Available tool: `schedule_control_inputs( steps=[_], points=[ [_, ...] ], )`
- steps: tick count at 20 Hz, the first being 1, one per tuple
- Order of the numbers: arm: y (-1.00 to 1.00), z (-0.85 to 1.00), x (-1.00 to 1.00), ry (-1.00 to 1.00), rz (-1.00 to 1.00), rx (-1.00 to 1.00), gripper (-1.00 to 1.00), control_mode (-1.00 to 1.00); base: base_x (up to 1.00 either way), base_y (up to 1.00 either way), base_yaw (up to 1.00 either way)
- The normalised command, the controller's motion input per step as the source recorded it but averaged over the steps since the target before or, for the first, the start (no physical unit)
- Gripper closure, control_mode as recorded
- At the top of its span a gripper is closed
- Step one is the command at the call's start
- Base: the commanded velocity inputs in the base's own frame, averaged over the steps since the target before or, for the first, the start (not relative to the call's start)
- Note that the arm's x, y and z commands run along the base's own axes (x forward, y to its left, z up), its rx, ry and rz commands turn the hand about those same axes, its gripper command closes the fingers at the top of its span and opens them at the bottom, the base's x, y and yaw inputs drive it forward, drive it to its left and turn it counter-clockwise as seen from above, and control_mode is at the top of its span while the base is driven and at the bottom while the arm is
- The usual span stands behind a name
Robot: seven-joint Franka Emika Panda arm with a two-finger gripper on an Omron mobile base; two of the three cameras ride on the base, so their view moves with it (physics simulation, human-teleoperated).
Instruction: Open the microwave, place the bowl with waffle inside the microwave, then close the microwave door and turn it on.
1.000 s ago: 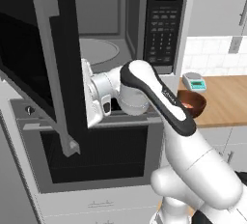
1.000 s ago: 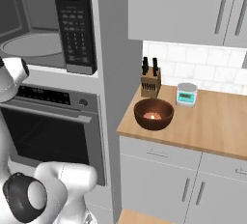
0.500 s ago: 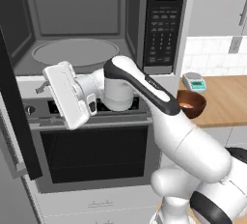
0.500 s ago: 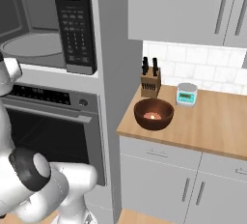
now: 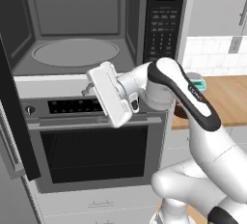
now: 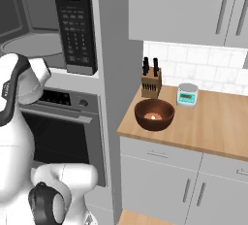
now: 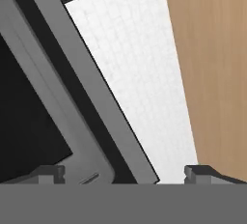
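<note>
Grey-lined black microwave (image 5: 77, 30), reddish-brown bowl with waffle (image 6: 154, 114), white-and-teal scale (image 6: 187, 95), tan wooden counter (image 6: 213, 127).

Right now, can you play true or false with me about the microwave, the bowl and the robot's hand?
1. The microwave door is swung open. True.
2. The bowl with waffle sits inside the microwave. False: it rests on the wooden counter.
3. The end effector is open and holds nothing. True.
4. The scale is inside the bowl. False: it stands behind the bowl, near the knife block.
5. The turntable is bare. True.
</note>
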Motion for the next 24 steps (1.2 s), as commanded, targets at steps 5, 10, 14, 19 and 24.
schedule_control_inputs(
  steps=[5,10,14,19,24],
  points=[
    [-1.00,-0.05,-0.16,-0.13,-0.17,-0.46,-1.00,-1.00,0.00,0.00,0.00],
    [-1.00,-0.02,-0.04,-0.13,-0.15,-0.48,-1.00,-1.00,0.00,0.00,0.00],
    [-1.00,-0.19,0.00,-0.11,-0.15,-0.45,-1.00,-1.00,0.00,0.00,0.00],
    [-1.00,-0.44,0.00,-0.13,-0.15,-0.35,-1.00,-1.00,0.00,0.00,0.00],
    [-1.00,-0.49,0.00,-0.16,-0.12,-0.25,-1.00,-1.00,0.00,0.00,0.00]
  ],
)
